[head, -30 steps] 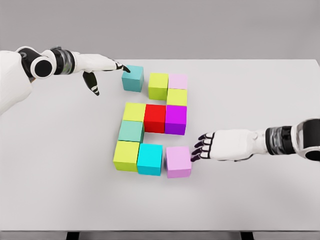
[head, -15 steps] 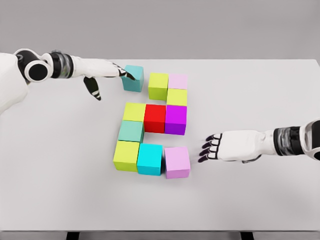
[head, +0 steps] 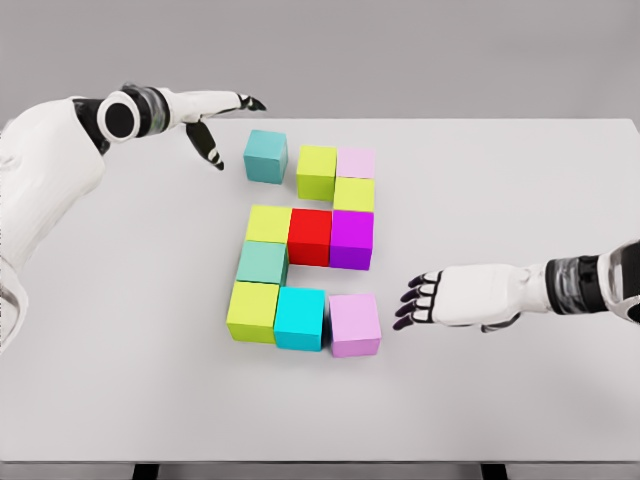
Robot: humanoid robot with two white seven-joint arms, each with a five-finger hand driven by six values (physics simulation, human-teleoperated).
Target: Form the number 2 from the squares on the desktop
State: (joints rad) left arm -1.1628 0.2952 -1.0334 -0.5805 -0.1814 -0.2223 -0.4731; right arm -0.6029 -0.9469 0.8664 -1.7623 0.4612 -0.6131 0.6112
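Note:
Coloured cubes lie on the white table (head: 500,180) in a blocky figure. A teal cube (head: 265,156) stands at the top left, slightly apart from a lime cube (head: 316,171) and a pale pink cube (head: 356,162). Below come a lime cube (head: 354,193), then a row of lime (head: 268,223), red (head: 310,236) and purple (head: 351,238). A green-teal cube (head: 262,262) leads down to lime (head: 253,311), cyan (head: 300,317) and lilac (head: 355,323). My left hand (head: 225,110) hovers open, up and left of the teal cube. My right hand (head: 420,300) is open, right of the lilac cube, not touching it.
The table's far edge runs just behind the left hand. Bare tabletop stretches to the right of the cubes and along the front edge. Two dark table supports (head: 145,470) show under the front edge.
The left hand has lifted off the teal cube and moved up and slightly right. The right hand has backed away to the right from the lilac cube, which slid slightly left towards the cyan one.

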